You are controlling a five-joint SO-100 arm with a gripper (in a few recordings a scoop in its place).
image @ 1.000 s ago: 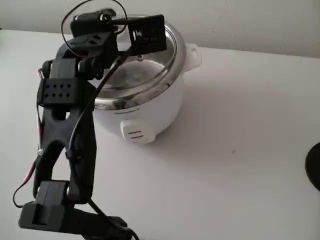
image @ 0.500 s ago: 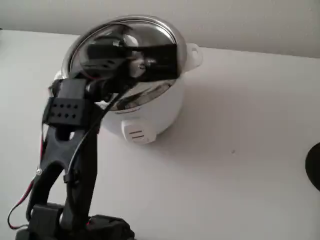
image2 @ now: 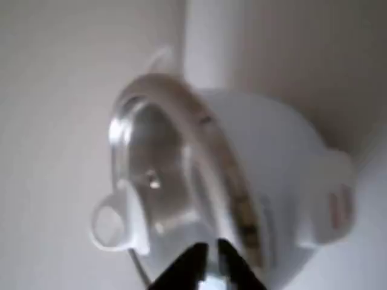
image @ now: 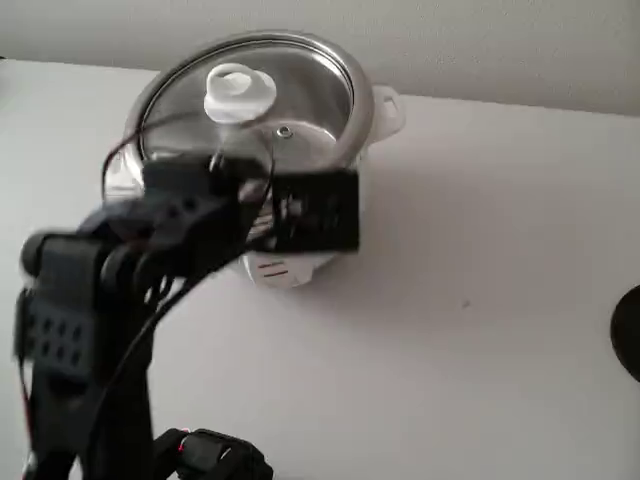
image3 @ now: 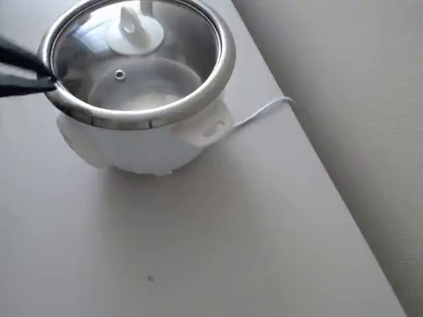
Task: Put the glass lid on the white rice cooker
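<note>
The glass lid (image: 300, 90) lies flat on the white rice cooker (image: 275, 270), its white knob up at the centre and the small steam vent beside it. From overhead, the lid (image3: 145, 59) covers the cooker (image3: 139, 148) fully, metal rim on steel rim. My gripper (image3: 49, 82) is at the lid's left rim, its two black fingers meeting at the tips with nothing between them. In the wrist view the gripper (image2: 210, 254) points at the lid (image2: 151, 163) and the cooker (image2: 284, 169), a short way back from them. My black arm fills the lower left of the overhead view.
A white cord (image3: 264, 109) runs from the cooker toward the table's back edge by the wall. A dark round object (image: 630, 330) sits at the right edge of the overhead view. Bare white table (image: 480, 300) spreads right of the cooker.
One second ago the lid hung tilted over the cooker in my gripper. It now rests flat on the cooker, and my arm has pulled back and down, away from the knob.
</note>
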